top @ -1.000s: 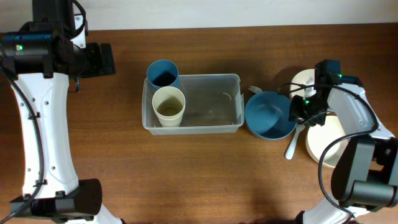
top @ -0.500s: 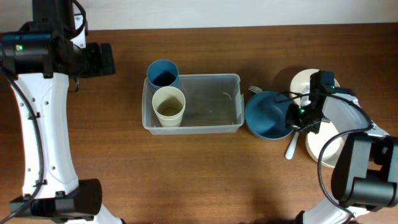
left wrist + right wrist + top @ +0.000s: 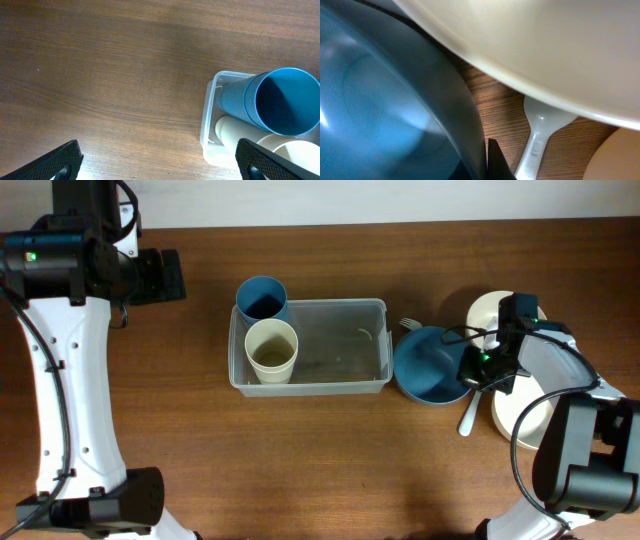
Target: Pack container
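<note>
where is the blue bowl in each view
overhead: blue bowl right of centre, just right of the container.
left wrist: not in it.
right wrist: blue bowl fills the left half, its rim running down to the bottom edge.
shared landmark: white utensil beside the bowl's rim, also seen in the right wrist view.

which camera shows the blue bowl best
Overhead: the whole blue bowl shows there, round rim and inside. The right wrist view gives only a blurred close-up of part of its wall and rim. The left wrist view does not show it at all.
</note>
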Robot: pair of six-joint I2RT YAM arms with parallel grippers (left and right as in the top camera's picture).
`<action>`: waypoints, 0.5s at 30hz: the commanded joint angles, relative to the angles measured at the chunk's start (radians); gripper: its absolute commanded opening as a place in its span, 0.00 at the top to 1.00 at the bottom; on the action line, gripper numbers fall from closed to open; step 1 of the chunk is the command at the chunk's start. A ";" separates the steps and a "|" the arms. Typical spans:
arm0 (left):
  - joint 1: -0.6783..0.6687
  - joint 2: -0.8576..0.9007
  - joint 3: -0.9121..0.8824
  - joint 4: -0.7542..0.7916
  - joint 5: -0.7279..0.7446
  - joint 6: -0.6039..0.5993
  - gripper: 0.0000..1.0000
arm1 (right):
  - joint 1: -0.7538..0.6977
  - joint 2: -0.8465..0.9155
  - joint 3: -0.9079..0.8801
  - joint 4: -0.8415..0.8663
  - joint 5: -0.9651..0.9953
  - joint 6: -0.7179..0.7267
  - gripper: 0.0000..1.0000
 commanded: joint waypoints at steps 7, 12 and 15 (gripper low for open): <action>0.004 -0.002 -0.001 0.000 -0.010 -0.006 0.00 | 0.004 -0.005 -0.010 -0.024 -0.005 0.002 0.96; 0.004 -0.002 -0.001 0.000 -0.010 -0.006 0.00 | -0.006 -0.012 0.000 -0.036 -0.006 0.002 0.96; 0.004 -0.002 -0.001 0.000 -0.010 -0.006 0.00 | -0.025 -0.021 0.017 -0.058 -0.006 0.001 0.96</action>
